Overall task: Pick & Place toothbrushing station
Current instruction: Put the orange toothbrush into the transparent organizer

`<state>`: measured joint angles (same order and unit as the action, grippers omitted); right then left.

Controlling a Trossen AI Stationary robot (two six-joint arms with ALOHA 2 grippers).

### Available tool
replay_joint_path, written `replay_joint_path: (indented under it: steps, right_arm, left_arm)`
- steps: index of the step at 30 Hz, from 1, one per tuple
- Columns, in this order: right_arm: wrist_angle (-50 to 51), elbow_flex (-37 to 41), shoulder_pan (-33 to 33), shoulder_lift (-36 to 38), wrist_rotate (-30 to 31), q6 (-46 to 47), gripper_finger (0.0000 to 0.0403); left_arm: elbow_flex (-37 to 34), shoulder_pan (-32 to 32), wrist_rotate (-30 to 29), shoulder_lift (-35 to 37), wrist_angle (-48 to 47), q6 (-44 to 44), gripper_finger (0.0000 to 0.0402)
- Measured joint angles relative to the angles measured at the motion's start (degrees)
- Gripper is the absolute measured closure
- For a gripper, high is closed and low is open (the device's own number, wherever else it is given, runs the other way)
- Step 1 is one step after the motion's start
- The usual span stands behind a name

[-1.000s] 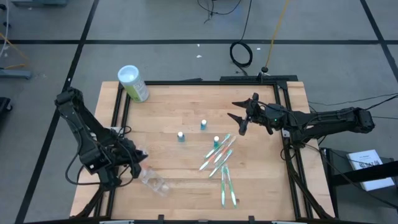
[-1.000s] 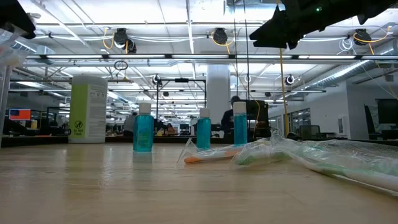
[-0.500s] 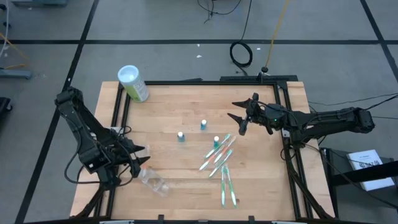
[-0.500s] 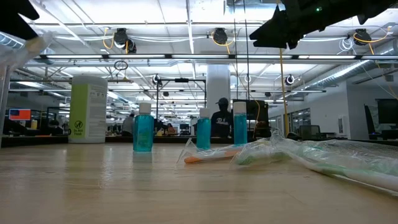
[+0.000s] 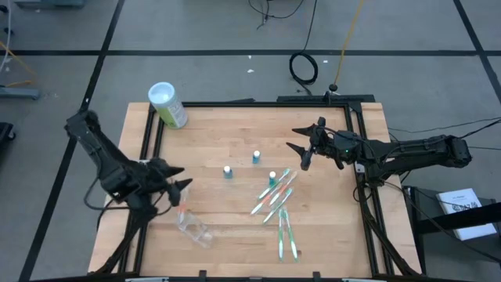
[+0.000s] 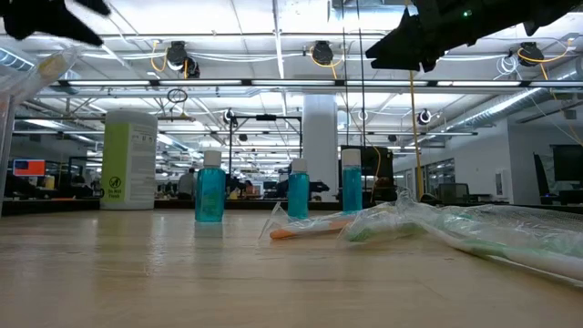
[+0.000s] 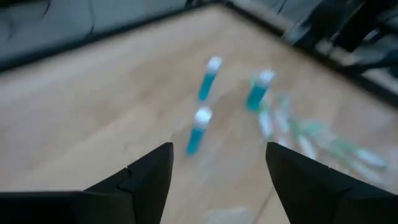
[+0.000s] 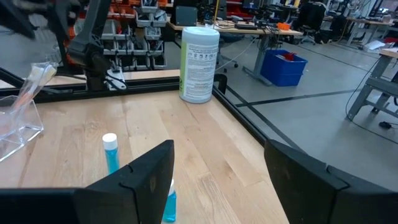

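Looking for writing, there is a label on the big green canister (image 8: 199,63) with its white lid, and the small print on it is too tiny to read. In the low view the canister (image 6: 129,160) shows a small round mark low on its green side.

The high view shows the whole wooden table (image 5: 227,125). The clear plastic holder (image 5: 192,228) sits near the left front part of the table, with an orange-tipped toothbrush (image 5: 181,211) poking out of it. The three little blue tubes (image 5: 255,157) stand apart from each other near the middle. The loose toothbrushes (image 5: 280,205) lie in a messy pile just right of the tubes.

The low view shows things the high view does not: the toothbrushes (image 6: 455,228) are in shiny clear wrappers, and a big room with lights and desks lies behind the table. The right wrist view shows the holder (image 8: 18,121) from the side.

The left gripper (image 5: 177,182) is up in the air above the holder, not touching it, and its two fingers stand wide apart with nothing between them. The left arm is bent at the table's left edge.

The right gripper (image 5: 300,152) hangs over the back right part of the table, stretched in from the right side, jaws apart and empty.
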<state>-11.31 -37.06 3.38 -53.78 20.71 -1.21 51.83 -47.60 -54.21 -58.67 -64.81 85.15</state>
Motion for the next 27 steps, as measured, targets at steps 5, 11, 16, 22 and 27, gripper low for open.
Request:
replay_joint_path:
  steps: [5,11,16,22,27]
  right_arm:
    - [0.0,0.0,0.01,0.0,0.02,0.12,0.0161]
    - [0.02,0.0,0.0,0.0,0.0,0.12,0.0161]
    - [0.05,0.0,0.0,0.0,0.0,0.12,0.0161]
    - [0.42,0.0,0.0,0.0,0.0,0.12,0.0161]
    - [0.42,0.0,0.0,0.0,0.0,0.12,0.0161]
  left_arm:
    - [-1.25,5.1,11.15,-2.1,-0.05,-0.49,0.0165]
    - [-1.51,6.8,19.24,-4.22,0.5,-0.56,0.0181]
    - [-1.51,6.15,22.95,-4.46,1.3,-0.55,0.0181]
    - [-1.51,4.97,23.14,-4.44,1.53,-0.43,0.0183]
    - [-0.96,4.96,21.22,-4.13,1.35,-1.72,0.0183]
